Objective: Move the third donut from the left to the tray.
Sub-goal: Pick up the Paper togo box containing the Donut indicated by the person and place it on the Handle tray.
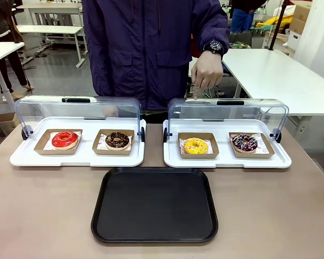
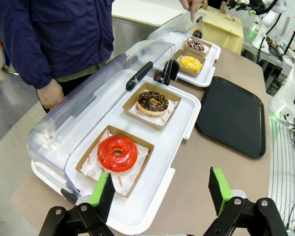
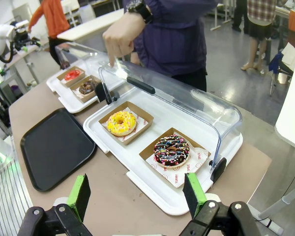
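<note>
Yellow donut (image 3: 121, 122) and black tray (image 3: 54, 147).
Right end effector (image 3: 136, 194) spread, empty; donut ahead, tray ahead-left in its view. Left end effector (image 2: 161, 192) spread, empty.

A lab or workshop hall is suggested: several white tables (image 1: 281, 75) are seen on a grey floor (image 1: 54, 67), with cardboard boxes (image 1: 298, 21) stacked behind.

left gripper (image 2: 161, 191): black links, silver screws, green pads (image 2: 99, 191); right gripper (image 3: 136, 192): alike | person's jacket (image 1: 151, 48): dark purple; wristwatch (image 1: 214, 47): black

4 donuts (image 1: 195, 145), 4 holders (image 1: 42, 146), 2 white trays (image 1: 78, 158), 1 black tray (image 1: 154, 205)
</note>
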Controlling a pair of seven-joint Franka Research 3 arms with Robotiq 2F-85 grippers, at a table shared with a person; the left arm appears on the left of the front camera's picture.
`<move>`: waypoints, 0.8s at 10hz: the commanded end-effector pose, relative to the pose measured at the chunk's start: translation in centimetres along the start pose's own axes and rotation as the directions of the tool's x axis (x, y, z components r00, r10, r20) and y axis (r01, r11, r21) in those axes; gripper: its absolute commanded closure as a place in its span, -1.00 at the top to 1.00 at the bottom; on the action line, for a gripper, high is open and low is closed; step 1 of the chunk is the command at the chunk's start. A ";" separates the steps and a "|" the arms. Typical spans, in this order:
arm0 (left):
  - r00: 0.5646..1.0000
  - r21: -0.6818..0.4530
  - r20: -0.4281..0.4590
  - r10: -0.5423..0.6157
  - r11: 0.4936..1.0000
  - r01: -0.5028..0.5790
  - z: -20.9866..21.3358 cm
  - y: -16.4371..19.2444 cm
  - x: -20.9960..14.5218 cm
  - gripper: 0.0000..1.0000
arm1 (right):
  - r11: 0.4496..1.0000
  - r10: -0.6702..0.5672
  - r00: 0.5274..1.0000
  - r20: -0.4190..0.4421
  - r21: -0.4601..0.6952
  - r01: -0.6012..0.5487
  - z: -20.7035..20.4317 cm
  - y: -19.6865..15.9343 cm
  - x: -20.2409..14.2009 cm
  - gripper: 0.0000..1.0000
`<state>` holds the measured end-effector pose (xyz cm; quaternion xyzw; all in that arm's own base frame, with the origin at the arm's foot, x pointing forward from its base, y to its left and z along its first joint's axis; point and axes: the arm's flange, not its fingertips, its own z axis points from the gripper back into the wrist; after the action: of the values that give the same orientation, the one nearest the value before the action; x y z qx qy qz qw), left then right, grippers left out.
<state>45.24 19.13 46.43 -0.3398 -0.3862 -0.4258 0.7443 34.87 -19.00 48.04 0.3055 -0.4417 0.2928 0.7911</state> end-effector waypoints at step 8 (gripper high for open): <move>1.000 -0.009 0.009 -0.011 1.000 0.011 0.3 0.0 0.1 1.00 | 1.000 0.007 1.000 0.017 0.001 -0.007 -0.1 -0.1 0.2 1.00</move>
<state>45.24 19.13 46.43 -0.3398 -0.3863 -0.4258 0.7443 34.87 -19.00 48.04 0.3055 -0.4417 0.2928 0.7911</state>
